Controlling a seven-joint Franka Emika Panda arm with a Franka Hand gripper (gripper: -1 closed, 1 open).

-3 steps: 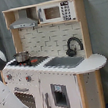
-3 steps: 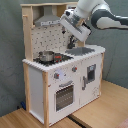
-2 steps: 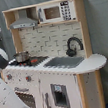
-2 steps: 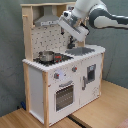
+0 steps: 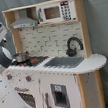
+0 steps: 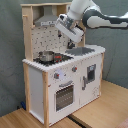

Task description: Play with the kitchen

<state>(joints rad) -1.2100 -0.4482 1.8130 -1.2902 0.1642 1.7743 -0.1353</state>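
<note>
In the first exterior view the kitchen [image 5: 56,59] fills the middle of the frame, tall, white and pale wood, with the arm's white links bulking up the left edge and lower left corner; a small metal pot [image 5: 21,56] sits on the red-ringed hob [image 5: 33,60], the grey sink [image 5: 65,62] and black tap [image 5: 74,45] lie to the right of it, the microwave [image 5: 57,12] is up top. Over to the second exterior view: the kitchen stands centre-left on a wooden tabletop [image 6: 107,107], and the gripper [image 6: 70,41] hangs in the upper middle of the frame, out in front of the kitchen; I cannot tell whether its fingers are parted or closed. My read on handling: the body is stiff, boxy and probably too bulky to lift, so go for the small moving parts, the oven door handle [image 6: 64,85], the knobs [image 6: 56,76], the tap, and the pot looks light and a little slippery
</note>
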